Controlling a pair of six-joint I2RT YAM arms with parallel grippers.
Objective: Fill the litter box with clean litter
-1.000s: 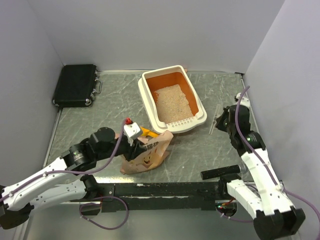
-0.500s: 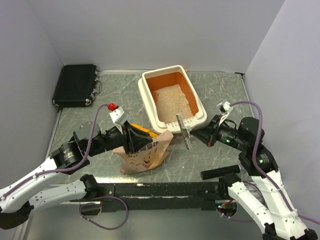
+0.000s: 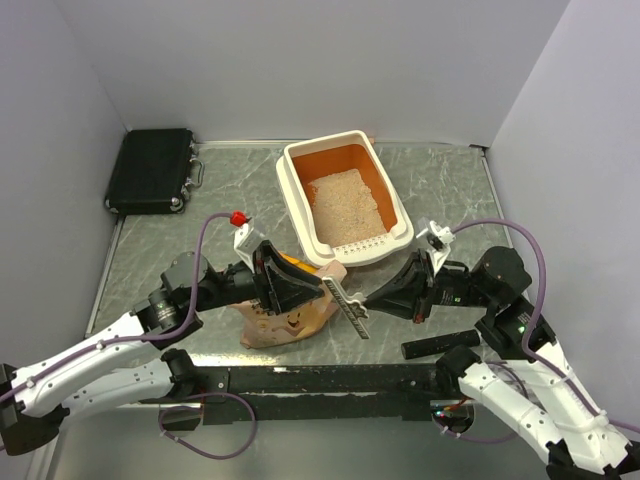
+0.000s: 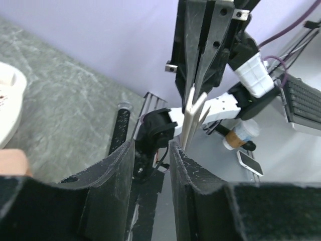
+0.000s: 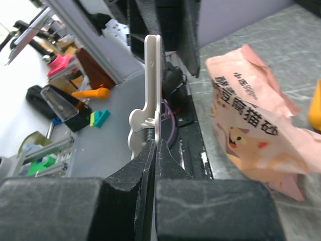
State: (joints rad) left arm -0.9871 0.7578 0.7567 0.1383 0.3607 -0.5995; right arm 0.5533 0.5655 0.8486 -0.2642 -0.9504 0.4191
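Observation:
The litter box (image 3: 297, 190), cream outside and orange inside, stands at the back centre with pale clean litter (image 3: 345, 205) covering its floor. A peach-pink bag (image 3: 290, 318) (image 5: 251, 125) lies in front of it. Over the bag hovers my left gripper (image 3: 300, 293) (image 4: 152, 163), open, with nothing between its fingers (image 4: 113, 175). My right gripper (image 3: 378, 297) (image 5: 154, 145) is shut on a white bag clip (image 3: 346, 305) (image 5: 153, 85) (image 4: 193, 118). The clip's free end points at the left jaws, just short of them.
A black case (image 3: 152, 168) lies at the back left against the wall. A yellow-orange scoop (image 3: 296, 264) (image 5: 315, 108) peeks out behind the bag. A black bar (image 3: 440, 345) lies near the front edge by the right arm. Walls close in on three sides.
My right arm has swung in from the right wall, carrying the clip up toward the bag. The left gripper has let go of the bag top, opened a little and turned toward the clip.

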